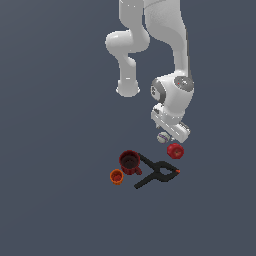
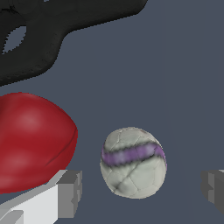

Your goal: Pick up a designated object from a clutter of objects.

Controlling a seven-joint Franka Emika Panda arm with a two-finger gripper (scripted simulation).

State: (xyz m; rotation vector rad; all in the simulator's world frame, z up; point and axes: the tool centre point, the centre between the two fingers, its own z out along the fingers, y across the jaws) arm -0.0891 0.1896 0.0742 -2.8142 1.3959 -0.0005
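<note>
Clutter on the desk [image 1: 60, 200], from the exterior view's left: orange cup [image 1: 116, 176], dark red mug [image 1: 130, 162], black clamp [image 1: 157, 172], red apple-like object [image 1: 175, 150]. Just beside the apple lies the ball [image 2: 133, 162], grey-white with a purple band, between my fingers [image 2: 70, 192]. My claw [image 2: 142, 190] is spread around it, not touching. Approach looks complete; closing and lifting remain.

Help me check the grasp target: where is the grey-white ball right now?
In the exterior view the ball sits just under the gripper, beside the red apple-like object. The wrist view shows it between the open fingers, not touching either.
</note>
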